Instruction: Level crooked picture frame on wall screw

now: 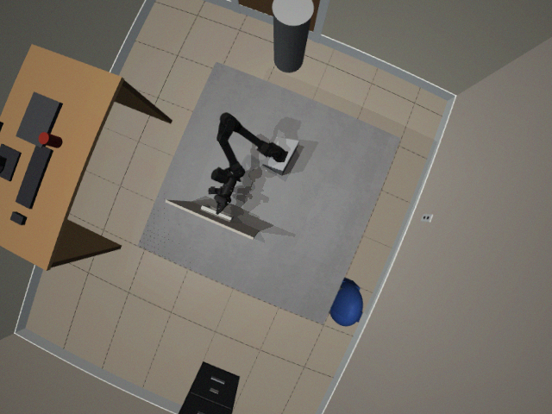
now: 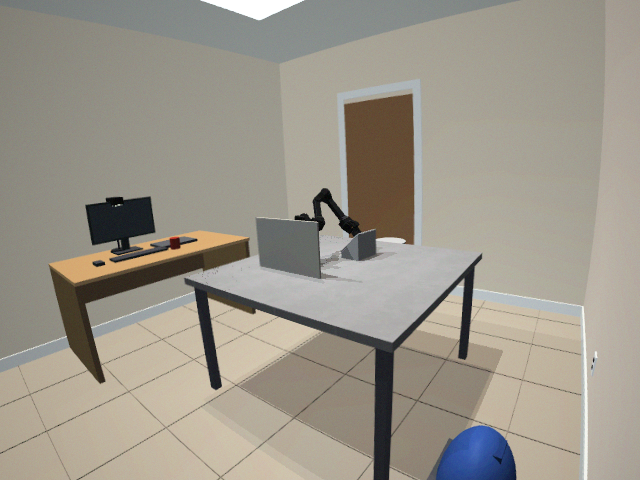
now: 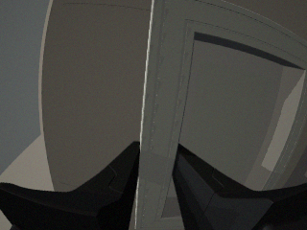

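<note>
The picture frame (image 1: 227, 217) (image 3: 169, 86) hangs against the upright wall panel (image 1: 187, 210) (image 2: 286, 248) (image 3: 96, 96). From above only its pale top edge shows. In the wrist view its grey top bar runs up the middle, with the recessed picture area to the right. My gripper (image 1: 218, 211) (image 3: 155, 149) is shut on this top bar, one finger on each side. In the exterior view the panel hides the frame and the gripper. The screw and notched strip are hidden, and I cannot tell from these views how level the frame is.
The arm's base stands on a wedge-shaped block (image 1: 291, 149) (image 2: 367, 244) on the grey table (image 1: 311, 249) (image 2: 413, 279). A wooden desk (image 1: 84, 116) (image 2: 217, 240) with a monitor (image 2: 121, 219) and a red mug (image 1: 48, 139) (image 2: 174, 242) stands apart from the table.
</note>
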Motion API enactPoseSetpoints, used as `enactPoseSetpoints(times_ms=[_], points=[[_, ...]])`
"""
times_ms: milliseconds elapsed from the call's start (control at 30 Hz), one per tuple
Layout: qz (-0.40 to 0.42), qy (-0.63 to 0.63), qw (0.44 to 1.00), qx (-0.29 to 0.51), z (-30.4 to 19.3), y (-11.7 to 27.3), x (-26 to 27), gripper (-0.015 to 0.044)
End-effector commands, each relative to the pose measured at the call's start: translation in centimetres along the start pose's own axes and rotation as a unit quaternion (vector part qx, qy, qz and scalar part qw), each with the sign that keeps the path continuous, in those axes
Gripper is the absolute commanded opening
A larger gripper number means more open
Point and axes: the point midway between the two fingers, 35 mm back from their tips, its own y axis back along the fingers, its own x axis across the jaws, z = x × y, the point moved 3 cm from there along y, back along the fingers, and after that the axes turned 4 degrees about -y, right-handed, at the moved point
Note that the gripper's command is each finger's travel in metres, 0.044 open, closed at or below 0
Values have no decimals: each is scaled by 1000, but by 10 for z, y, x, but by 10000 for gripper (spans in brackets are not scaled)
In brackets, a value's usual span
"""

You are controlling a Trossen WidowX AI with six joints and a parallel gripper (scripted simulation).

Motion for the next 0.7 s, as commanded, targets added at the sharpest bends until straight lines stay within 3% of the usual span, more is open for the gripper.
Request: enactPoseSetpoints(times_ms=[0,633,667], points=[[-1,-16,1000,0,0,0,0,0],[-1,-63,998,0,1,0,0,0],[0,-52,999,0,0,0,0,26]])
